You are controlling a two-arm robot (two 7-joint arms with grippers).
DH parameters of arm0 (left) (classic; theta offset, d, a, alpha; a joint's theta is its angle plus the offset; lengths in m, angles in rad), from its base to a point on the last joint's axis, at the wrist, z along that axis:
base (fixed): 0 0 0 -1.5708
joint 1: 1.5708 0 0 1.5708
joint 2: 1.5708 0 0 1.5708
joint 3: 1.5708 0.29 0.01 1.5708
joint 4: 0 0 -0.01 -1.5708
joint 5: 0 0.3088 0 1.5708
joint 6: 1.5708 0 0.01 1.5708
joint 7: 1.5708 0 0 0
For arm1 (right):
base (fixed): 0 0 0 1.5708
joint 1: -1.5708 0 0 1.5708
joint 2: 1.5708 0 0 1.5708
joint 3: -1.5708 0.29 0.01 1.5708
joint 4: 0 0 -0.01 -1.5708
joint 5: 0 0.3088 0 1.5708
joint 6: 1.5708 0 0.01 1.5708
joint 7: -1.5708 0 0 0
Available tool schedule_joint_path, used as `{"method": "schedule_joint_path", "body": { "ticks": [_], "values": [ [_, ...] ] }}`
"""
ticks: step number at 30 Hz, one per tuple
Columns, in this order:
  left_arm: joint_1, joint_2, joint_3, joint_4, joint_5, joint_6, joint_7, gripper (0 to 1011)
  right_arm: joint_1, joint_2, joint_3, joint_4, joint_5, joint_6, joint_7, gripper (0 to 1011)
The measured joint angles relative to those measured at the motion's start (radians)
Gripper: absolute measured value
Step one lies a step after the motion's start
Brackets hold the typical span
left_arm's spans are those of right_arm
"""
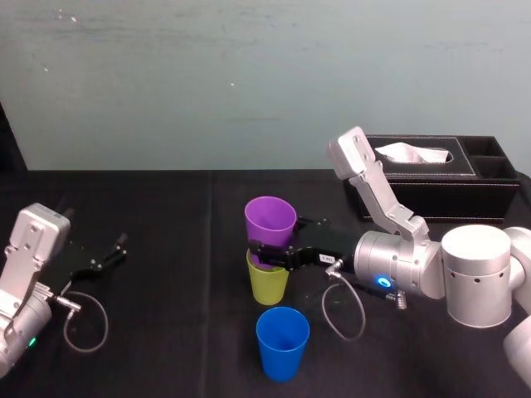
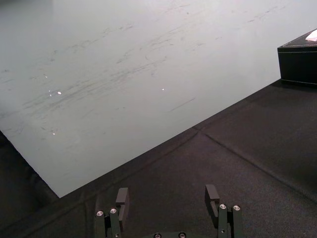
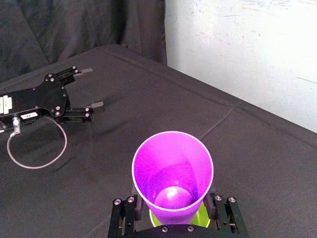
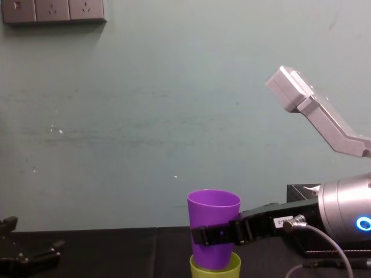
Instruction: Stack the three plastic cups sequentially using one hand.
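Note:
My right gripper (image 1: 264, 253) is shut on the purple cup (image 1: 270, 220), with a finger on each side of its lower wall. The purple cup stands upright with its base set into the yellow-green cup (image 1: 268, 283) on the black table. In the chest view the purple cup (image 4: 213, 223) rises well above the yellow-green rim (image 4: 215, 267). The right wrist view looks down into the purple cup (image 3: 172, 171), with a sliver of yellow-green cup (image 3: 200, 219) below. The blue cup (image 1: 282, 342) stands alone, nearer to me. My left gripper (image 1: 108, 253) rests open at the table's left.
A black tissue box (image 1: 431, 178) sits at the back right, behind my right arm. The table is covered in black cloth (image 1: 166, 215) and ends at a pale green wall. A cable loops beside each wrist.

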Motion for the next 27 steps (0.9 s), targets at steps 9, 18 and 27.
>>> {"method": "schedule_joint_path", "body": {
  "ticks": [9,18,27],
  "values": [
    [0.000,0.000,0.000,0.000,0.000,0.000,0.000,1000,-0.001,0.002,-0.002,0.004,-0.006,-0.005,0.000,715],
    [0.000,0.000,0.000,0.000,0.000,0.000,0.000,1000,0.000,-0.001,-0.004,0.013,-0.012,-0.009,0.001,715],
    [0.000,0.000,0.000,0.000,0.000,0.000,0.000,1000,0.002,-0.005,-0.007,0.024,-0.018,-0.015,0.005,715]
  ]
}}
